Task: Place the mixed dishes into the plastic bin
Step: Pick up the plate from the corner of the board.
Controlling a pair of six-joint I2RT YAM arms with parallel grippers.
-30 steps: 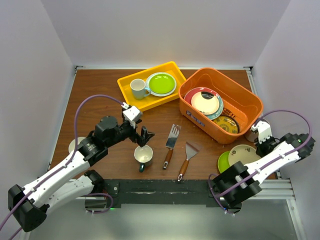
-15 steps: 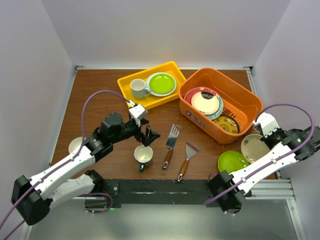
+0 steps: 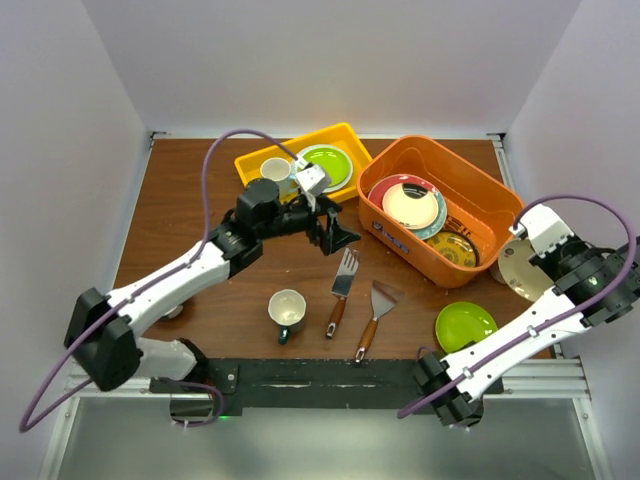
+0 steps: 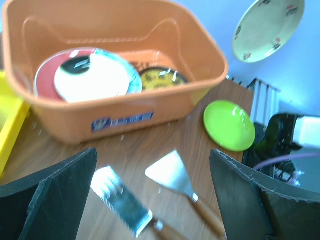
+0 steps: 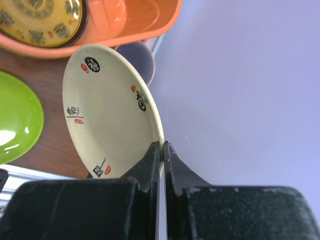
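The orange plastic bin [image 3: 497,203] stands at the back right and holds a red-rimmed plate with a cream plate [image 3: 407,203] on it, plus a yellow patterned plate [image 3: 455,248]. My right gripper [image 3: 535,252] is shut on the rim of a cream plate [image 3: 522,272] and holds it tilted in the air right of the bin. The wrist view shows this plate [image 5: 105,110] clamped between the jaws [image 5: 162,147]. A lime green plate [image 3: 466,325] lies on the table. A dark-teal mug [image 3: 287,311] stands near the front. My left gripper [image 3: 340,237] is open and empty, left of the bin [image 4: 150,107].
A yellow tray [image 3: 262,196] at the back holds another lime plate [image 3: 322,167] and a white mug [image 3: 275,170]. Two wooden-handled spatulas [image 3: 343,285] [image 3: 372,318] lie between the teal mug and the bin. The right wall is close behind the held plate.
My left arm swung from over the teal mug up and right toward the bin, still open. My right gripper lifted the cream plate off the lime plate and raised it beside the bin.
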